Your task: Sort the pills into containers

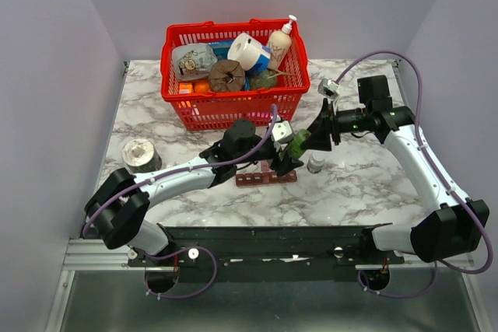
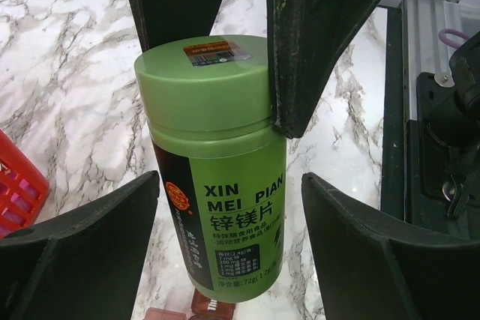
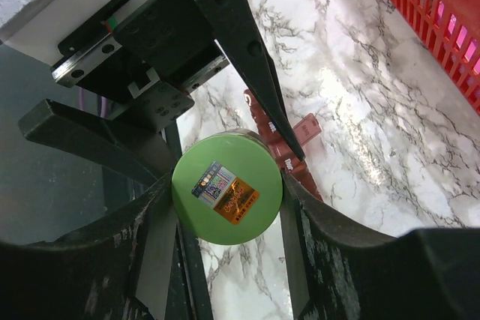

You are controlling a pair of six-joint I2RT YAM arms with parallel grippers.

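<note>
Containers (image 1: 253, 179) partly hidden behind green bottle (image 2: 214, 177).

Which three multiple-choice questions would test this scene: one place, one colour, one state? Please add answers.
1. Where does the red basket stand? A) far side of the table B) between the arm bases C) on the floor
2. What colour is the cap of the held bottle? A) white B) green C) red
3. How are the right arm's jaws? A) wide open, empty B) out of view C) shut on that bottle
1 A, beyond both arms; 2 B, seen from the right wrist; 3 C, both press the cap.
</note>
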